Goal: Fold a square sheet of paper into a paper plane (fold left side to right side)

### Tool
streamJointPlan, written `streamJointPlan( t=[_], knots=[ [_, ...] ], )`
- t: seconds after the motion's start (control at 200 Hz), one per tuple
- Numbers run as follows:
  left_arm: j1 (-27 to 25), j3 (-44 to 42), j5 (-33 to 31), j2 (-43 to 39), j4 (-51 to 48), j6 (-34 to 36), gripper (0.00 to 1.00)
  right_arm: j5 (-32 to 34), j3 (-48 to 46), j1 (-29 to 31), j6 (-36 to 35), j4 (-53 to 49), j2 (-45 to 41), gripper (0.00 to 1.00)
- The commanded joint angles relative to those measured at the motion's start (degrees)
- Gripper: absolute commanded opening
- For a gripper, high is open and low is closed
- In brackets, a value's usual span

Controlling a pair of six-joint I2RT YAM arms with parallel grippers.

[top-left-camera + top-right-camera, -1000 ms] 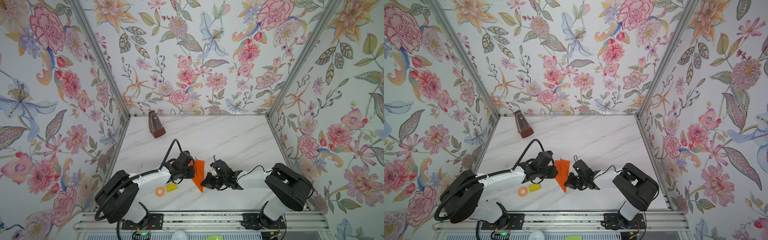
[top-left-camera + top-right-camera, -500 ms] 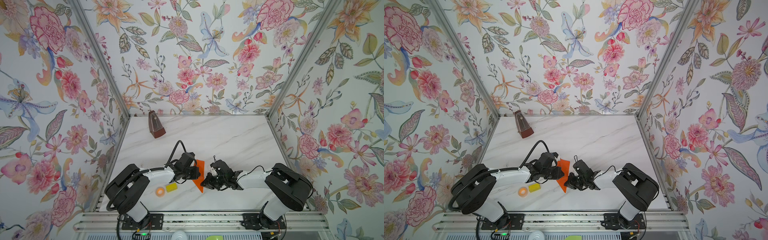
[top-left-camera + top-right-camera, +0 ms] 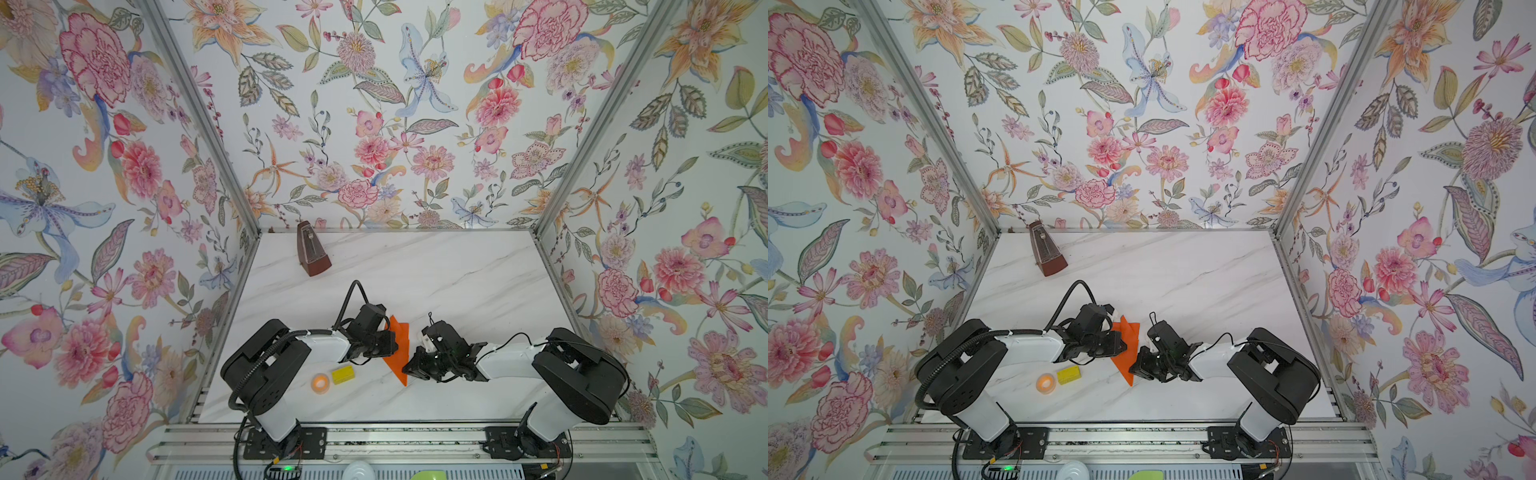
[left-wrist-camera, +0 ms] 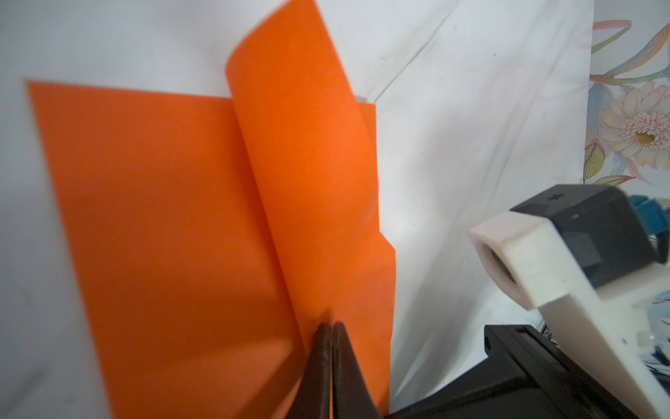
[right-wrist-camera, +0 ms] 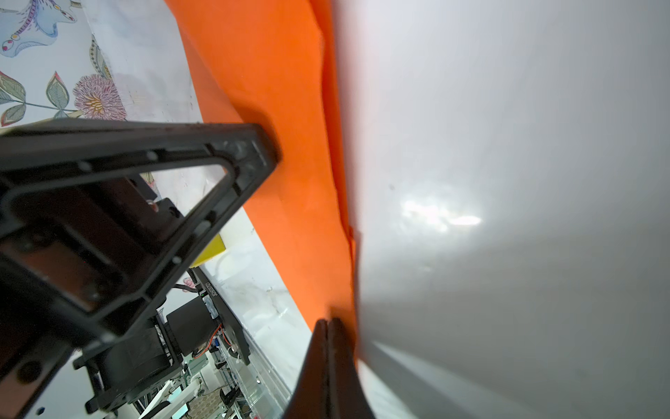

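Note:
The square sheet of paper [image 3: 398, 353] [image 3: 1125, 357] is bright orange and lies part-folded on the marble table between my two grippers, narrowing to a point at its near end. My left gripper [image 3: 393, 345] [image 4: 331, 324] is shut on a flap of the sheet. In the left wrist view that flap [image 4: 301, 145] curls up off the flat layer [image 4: 152, 225]. My right gripper [image 3: 409, 368] [image 5: 328, 321] is shut, with its tips touching the sheet [image 5: 282, 145] close to its right edge near the point. No dart-shaped paper plane shows.
A small yellow block [image 3: 343, 374] and an orange tape ring [image 3: 320, 382] lie near the front, left of the sheet. A brown metronome [image 3: 312, 253] stands at the back left. Floral walls close in three sides of the table [image 3: 457, 282].
My left jaws have closed onto the paper flap, and the left arm's elbow has swung in toward the table's middle. The right arm has not moved.

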Motion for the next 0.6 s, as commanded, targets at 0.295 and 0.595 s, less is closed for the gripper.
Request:
streamJointPlan(
  t=[0.295,0.595],
  knots=[
    [6.32,-0.91,-2.43,5.01,-2.08,2.23,0.06,2.17,-2.16,-0.24,-0.38,-8.63,0.20,0.00],
    [10.30,1.56,-2.49,9.29,-3.29,4.20,0.04,2.05,-2.13,-0.27,-0.65,-8.85,0.34,0.00]
  ],
)
